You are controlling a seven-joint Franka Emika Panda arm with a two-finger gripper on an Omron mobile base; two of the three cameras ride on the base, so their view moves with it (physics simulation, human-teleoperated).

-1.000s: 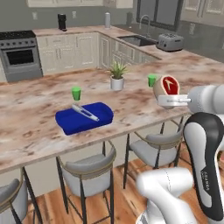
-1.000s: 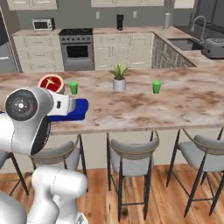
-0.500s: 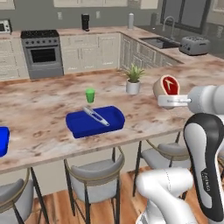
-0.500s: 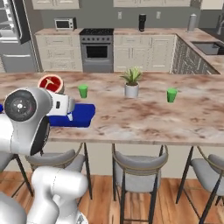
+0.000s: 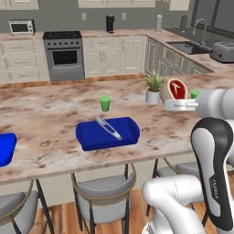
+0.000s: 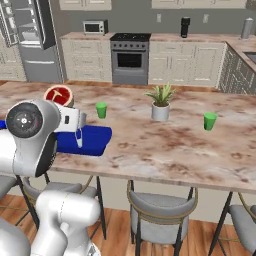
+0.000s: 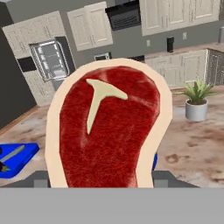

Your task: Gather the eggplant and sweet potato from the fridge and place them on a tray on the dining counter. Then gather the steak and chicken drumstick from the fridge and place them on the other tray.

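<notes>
Steak (image 5: pixel 176 89) clamped upright in end effector (image 5: pixel 175 104), held above table (image 5: pixel 55 146) edge, right of blue tray (image 5: pixel 108 133). Silver utensil (image 5: pixel 109 128) seen lying in tray. Fridge (image 6: pixel 31 40) seen far behind.

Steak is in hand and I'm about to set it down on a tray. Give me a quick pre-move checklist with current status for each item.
1. Steak held by the gripper: ok, it stands upright above the jaws.
2. Blue tray within sight on the dining counter: ok.
3. Target tray free of other things: not ok, a silver utensil lies across it.
4. Gripper over the tray: not ok, it hangs to the right of the tray, well short of the potted plant.
5. Path clear: cannot tell; a green cup stands just behind the tray.
6. Second blue tray at the counter's left end, contents: cannot tell, mostly cut off.
</notes>
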